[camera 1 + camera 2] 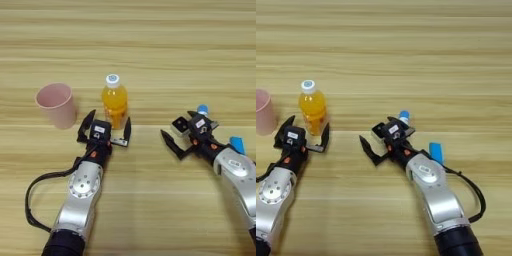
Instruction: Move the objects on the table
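Far left on the light tan wooden table (150, 45), a pink plastic cup (56, 104) stands upright, near the left end effector (104, 131) but apart from it. That left end effector has its two black fingers spread wide and holds nothing. The small orange-juice bottle with white cap (114, 101) stands upright just beyond it, roughly between the two fingertips, not gripped. Moving right, the right end effector (387, 138) is also spread open, one finger reaching out to the left over bare table. A small beige square with black centre (179, 126) sits right at it, though whether it is touching or held is hard to tell. Just behind peeks a blue tube (202, 108), mostly hidden. Furthest right, a blue flat bar (436, 152) lies beside the silver forearm.
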Action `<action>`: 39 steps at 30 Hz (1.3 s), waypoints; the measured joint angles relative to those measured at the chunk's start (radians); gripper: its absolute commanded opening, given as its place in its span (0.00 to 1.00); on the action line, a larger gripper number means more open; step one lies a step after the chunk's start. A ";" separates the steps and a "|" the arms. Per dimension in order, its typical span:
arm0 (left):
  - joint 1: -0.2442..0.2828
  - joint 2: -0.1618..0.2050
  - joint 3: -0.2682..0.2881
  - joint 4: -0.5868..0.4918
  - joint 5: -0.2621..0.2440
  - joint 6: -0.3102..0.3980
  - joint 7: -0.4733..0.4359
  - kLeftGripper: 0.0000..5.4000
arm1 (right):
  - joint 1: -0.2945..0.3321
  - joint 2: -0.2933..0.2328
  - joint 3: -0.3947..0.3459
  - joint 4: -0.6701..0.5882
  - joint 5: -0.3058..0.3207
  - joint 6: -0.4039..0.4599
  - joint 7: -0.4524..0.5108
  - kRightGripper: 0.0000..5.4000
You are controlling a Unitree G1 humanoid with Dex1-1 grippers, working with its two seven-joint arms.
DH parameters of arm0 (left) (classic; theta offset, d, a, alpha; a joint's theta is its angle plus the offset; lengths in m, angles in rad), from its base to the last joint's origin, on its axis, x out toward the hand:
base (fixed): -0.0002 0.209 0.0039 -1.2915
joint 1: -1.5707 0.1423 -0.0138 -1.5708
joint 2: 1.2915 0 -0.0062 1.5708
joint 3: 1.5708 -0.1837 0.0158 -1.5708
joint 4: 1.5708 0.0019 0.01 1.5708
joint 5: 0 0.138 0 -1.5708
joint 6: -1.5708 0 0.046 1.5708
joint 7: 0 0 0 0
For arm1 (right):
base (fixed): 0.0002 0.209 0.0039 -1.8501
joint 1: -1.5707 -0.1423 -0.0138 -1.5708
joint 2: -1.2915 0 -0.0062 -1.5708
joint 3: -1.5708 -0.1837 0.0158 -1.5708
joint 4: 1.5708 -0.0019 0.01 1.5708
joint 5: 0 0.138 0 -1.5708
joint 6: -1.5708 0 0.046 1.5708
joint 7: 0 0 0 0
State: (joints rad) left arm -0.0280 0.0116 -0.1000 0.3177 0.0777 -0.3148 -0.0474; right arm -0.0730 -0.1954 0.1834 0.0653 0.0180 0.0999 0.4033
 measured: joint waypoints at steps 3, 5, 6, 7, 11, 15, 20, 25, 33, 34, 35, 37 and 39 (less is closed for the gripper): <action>0.000 0.000 0.000 0.000 0.000 0.000 0.001 1.00 | -0.001 0.003 0.003 0.016 0.000 0.004 0.000 1.00; 0.000 0.000 0.000 0.000 0.000 0.001 0.001 1.00 | -0.001 0.004 0.003 0.021 0.001 0.005 0.000 1.00; 0.000 0.000 0.000 0.000 0.000 0.001 0.001 1.00 | -0.003 0.004 0.003 0.023 0.001 0.006 0.000 1.00; 0.000 0.000 0.000 0.000 0.000 0.001 0.001 1.00 | -0.006 0.006 0.003 0.027 0.002 0.007 0.000 1.00; 0.000 0.000 0.000 0.000 0.000 0.002 0.001 1.00 | -0.021 0.013 0.002 0.042 0.005 0.018 0.000 1.00; 0.000 0.000 0.000 0.000 0.000 0.002 0.001 1.00 | -0.024 0.015 0.001 0.061 0.005 0.021 -0.001 1.00; 0.000 0.001 0.001 0.000 0.000 0.003 0.001 1.00 | -0.027 0.017 0.001 0.075 0.004 0.022 -0.003 1.00; 0.001 0.001 0.001 0.000 0.000 0.003 0.001 1.00 | -0.035 0.022 0.003 0.081 0.001 0.024 -0.004 1.00; 0.001 0.001 0.002 0.000 0.000 0.003 0.001 1.00 | -0.039 0.024 0.003 0.088 -0.001 0.024 -0.004 0.96; 0.001 0.001 0.002 0.000 0.000 0.003 0.001 1.00 | -0.039 0.024 0.003 0.090 -0.001 0.024 -0.004 0.94; 0.001 0.001 0.002 0.000 0.000 0.003 0.001 1.00 | -0.040 0.024 0.003 0.091 -0.001 0.023 -0.004 0.92; 0.001 0.001 0.002 0.000 0.000 0.003 0.001 1.00 | -0.041 0.025 0.003 0.093 -0.001 0.023 -0.004 0.89; 0.001 0.001 0.003 0.000 0.000 0.003 0.001 1.00 | -0.041 0.026 0.003 0.094 -0.001 0.023 -0.004 0.85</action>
State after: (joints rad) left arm -0.0267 0.0131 -0.0972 0.3175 0.0774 -0.3117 -0.0463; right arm -0.1142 -0.1696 0.1859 0.1590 0.0171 0.1231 0.3990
